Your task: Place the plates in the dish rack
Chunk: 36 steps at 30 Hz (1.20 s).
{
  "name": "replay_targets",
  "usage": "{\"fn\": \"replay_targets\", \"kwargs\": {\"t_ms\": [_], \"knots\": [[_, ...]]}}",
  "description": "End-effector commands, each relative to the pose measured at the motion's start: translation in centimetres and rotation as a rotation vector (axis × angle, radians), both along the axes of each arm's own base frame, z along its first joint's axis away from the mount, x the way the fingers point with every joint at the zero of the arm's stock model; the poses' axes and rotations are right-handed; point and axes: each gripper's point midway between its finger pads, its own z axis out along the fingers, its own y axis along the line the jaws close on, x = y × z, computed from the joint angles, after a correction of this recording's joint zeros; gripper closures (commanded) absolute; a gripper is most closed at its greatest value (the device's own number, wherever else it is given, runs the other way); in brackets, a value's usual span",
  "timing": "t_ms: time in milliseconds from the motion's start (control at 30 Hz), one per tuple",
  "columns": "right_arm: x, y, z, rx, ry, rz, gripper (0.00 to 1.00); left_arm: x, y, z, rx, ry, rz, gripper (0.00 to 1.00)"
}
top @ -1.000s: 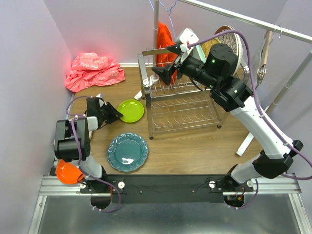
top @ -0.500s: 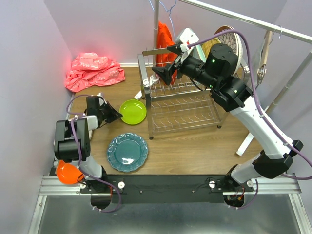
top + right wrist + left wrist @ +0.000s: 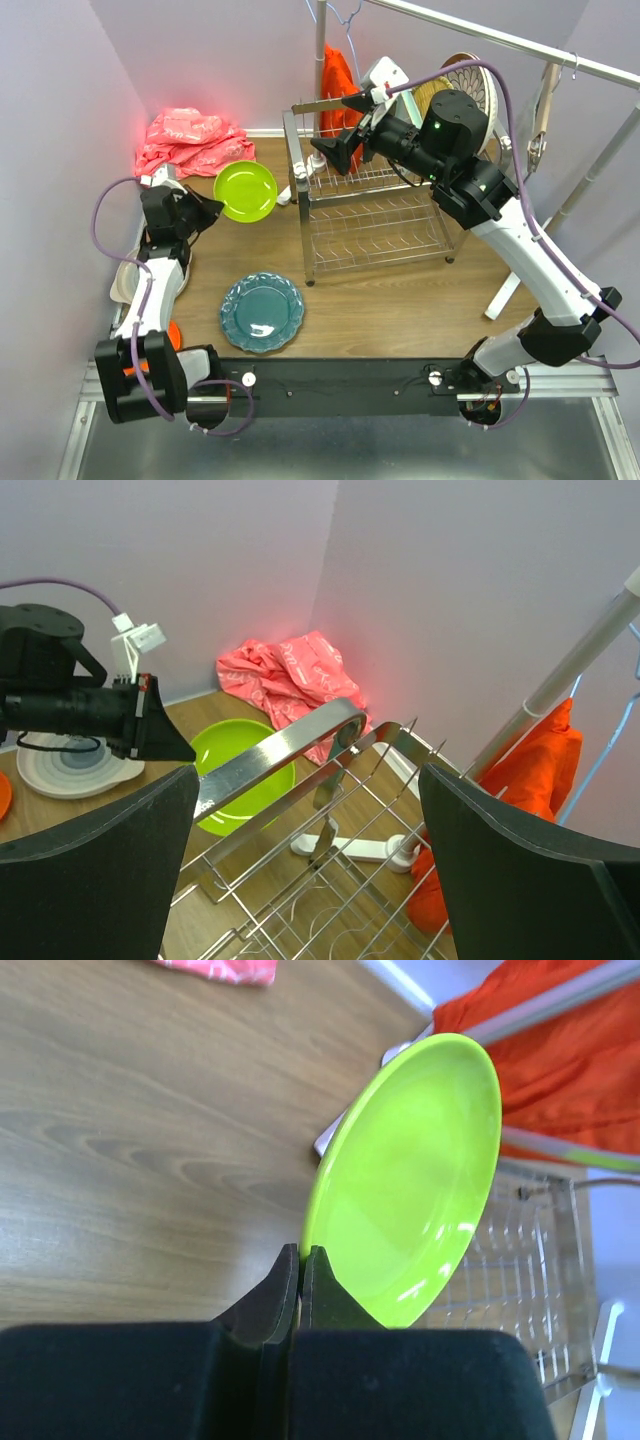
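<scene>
Holding a glossy lime green round plate [image 3: 246, 190] by its rim, left of the two-tier chrome wire dish rack [image 3: 370, 225].
The left claw [image 3: 300, 1260] pinches its edge; the plate reaches from the pinch toward the rack's left end, face up, slightly tilted. The right claw [image 3: 310, 770] is spread wide above the rack's top rail. A teal scalloped plate [image 3: 262, 311] lies flat on the wood-grain bench [image 3: 400, 300] before the rack's left corner.
</scene>
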Motion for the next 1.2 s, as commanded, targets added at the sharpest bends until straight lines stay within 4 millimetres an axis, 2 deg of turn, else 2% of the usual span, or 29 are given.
{"fn": "replay_targets", "kwargs": {"t_ms": [0, 33, 67, 167, 200, 233, 267, 333, 367, 467, 500, 567, 633, 700, 733, 767, 833, 1000, 1167], "knots": [[-0.1, -0.3, 0.3, 0.033, 0.038, -0.010, 0.02, 0.3, 1.5, 5.7, -0.034, -0.116, 0.131, 1.00], [-0.1, -0.2, 0.3, 0.035, 0.043, -0.006, 0.02, 0.4, 1.9, 6.6, -0.030, -0.131, 0.154, 1.00], [0.0, 0.0, 0.4, 0.042, 0.051, -0.004, 0.02, 0.3, 2.1, 8.9, -0.025, -0.183, 0.167, 1.00], [0.1, 0.2, 0.4, 0.052, 0.068, -0.002, 0.02, 0.2, 2.8, 11.9, -0.018, -0.235, 0.210, 1.00], [0.2, 0.3, 0.2, 0.051, 0.075, -0.002, 0.02, 0.1, 2.9, 14.3, -0.012, -0.283, 0.219, 1.00], [0.2, 0.4, 0.2, 0.053, 0.078, 0.003, 0.02, 0.0, 3.3, 15.0, -0.007, -0.291, 0.237, 1.00], [0.0, 0.4, 0.3, 0.055, 0.085, 0.008, 0.02, -0.1, 3.4, 17.2, -0.001, -0.334, 0.242, 1.00], [0.1, 0.7, 0.1, 0.053, 0.095, 0.013, 0.02, -0.4, 3.5, 18.7, 0.002, -0.356, 0.251, 1.00], [0.1, 0.7, 0.2, 0.055, 0.101, 0.014, 0.02, -0.6, 3.4, 20.6, 0.002, -0.392, 0.249, 1.00], [0.4, 1.1, 0.2, 0.056, 0.121, 0.012, 0.02, -0.9, 2.9, 22.9, -0.017, -0.436, 0.227, 1.00], [0.4, 1.0, 0.9, 0.071, 0.116, 0.010, 0.02, -1.2, 2.6, 24.4, -0.034, -0.467, 0.214, 1.00], [0.9, 1.4, 0.6, 0.080, 0.149, 0.002, 0.02, -1.6, 1.5, 26.5, -0.057, -0.512, 0.161, 1.00], [0.8, 1.7, 1.6, 0.106, 0.153, 0.013, 0.03, -1.8, 0.4, 27.6, -0.085, -0.531, 0.102, 1.00], [1.4, 2.5, 1.2, 0.126, 0.201, 0.016, 0.03, -2.2, -0.4, 28.9, -0.099, -0.557, 0.069, 1.00], [1.2, 2.5, 2.4, 0.145, 0.189, 0.027, 0.03, -2.5, -0.8, 29.4, -0.110, -0.570, 0.051, 1.00], [1.5, 3.2, 1.8, 0.166, 0.244, 0.032, 0.03, -2.6, -1.3, 29.8, -0.118, -0.575, 0.035, 1.00], [1.3, 3.5, 2.6, 0.195, 0.258, 0.048, 0.03, -3.2, -2.0, 31.0, -0.134, -0.602, 0.010, 1.00], [1.5, 4.6, 2.9, 0.257, 0.345, 0.074, 0.05, -4.1, -3.5, 33.3, -0.150, -0.647, -0.043, 1.00], [2.1, 5.4, 2.8, 0.324, 0.438, 0.068, 0.08, -4.7, -4.9, 34.7, -0.166, -0.675, -0.078, 1.00]]}}
